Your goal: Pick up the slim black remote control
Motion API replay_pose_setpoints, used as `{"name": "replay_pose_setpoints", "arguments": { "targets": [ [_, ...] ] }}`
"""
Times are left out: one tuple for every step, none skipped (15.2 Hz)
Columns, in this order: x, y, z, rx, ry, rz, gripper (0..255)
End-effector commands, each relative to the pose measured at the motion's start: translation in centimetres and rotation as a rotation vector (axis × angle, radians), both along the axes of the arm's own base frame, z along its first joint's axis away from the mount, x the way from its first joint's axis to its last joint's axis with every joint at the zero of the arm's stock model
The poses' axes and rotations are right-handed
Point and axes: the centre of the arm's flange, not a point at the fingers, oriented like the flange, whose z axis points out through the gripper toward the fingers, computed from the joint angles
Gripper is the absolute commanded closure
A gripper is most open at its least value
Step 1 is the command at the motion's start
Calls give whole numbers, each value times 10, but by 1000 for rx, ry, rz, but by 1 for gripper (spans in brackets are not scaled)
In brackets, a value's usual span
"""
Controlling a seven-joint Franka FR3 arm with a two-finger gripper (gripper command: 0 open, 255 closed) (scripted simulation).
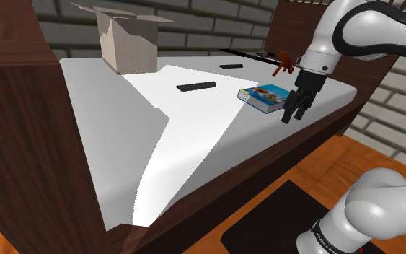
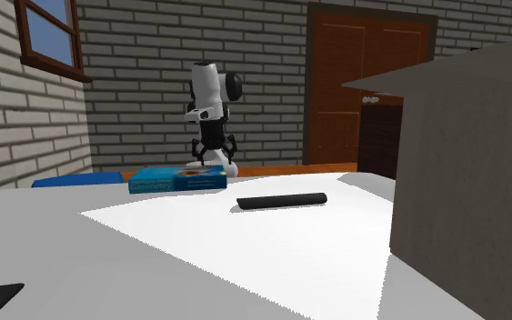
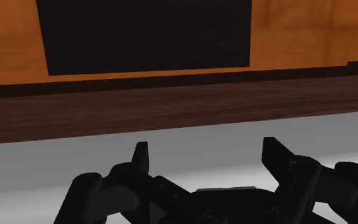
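Approach stage: on the white surface (image 1: 194,144), with a blue book (image 1: 265,97) near its edge, the slim black remote control (image 1: 196,86) lies flat and untouched, so the reach, descent, closure and lift all appear to remain. The gripper (image 1: 293,115) hangs over the surface's edge just beside the book, its fingers (image 3: 140,162) apart and empty. In the shoulder view the remote lies well apart from them, between 9 and 10 o'clock, beyond the book.

walls (image 2: 135,55): grey brick | door (image 2: 354,91): brown wood | floor (image 1: 367,160): orange, perhaps wood
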Motion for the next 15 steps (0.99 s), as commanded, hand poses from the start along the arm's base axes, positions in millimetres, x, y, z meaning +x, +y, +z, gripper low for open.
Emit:
{"name": "replay_pose_setpoints", "arguments": {
  "targets": [
    [0, 0, 0, 0, 0, 0, 0],
    [12, -4, 0, -3, -6, 45, 0],
    [24, -7, 0, -6, -11, 91, 0],
    [37, -10, 1, -9, -17, 136, 0],
    [49, -13, 1, -12, -23, 181, 0],
    [62, -15, 1, -15, -28, 226, 0],
    [75, -16, 2, -18, -34, 272, 0],
    [87, -16, 2, -21, -39, 317, 0],
    [100, -16, 3, -24, -45, 362, 0],
    [113, -16, 4, -27, -51, 408, 0],
    [126, -15, 4, -30, -56, 453, 0],
    [138, -13, 5, -33, -62, 498, 0],
    [151, -11, 6, -36, -68, 544, 0],
    [163, -8, 7, -39, -73, 589, 0],
    [175, -5, 8, -42, -79, 634, 0]
  ]
}}
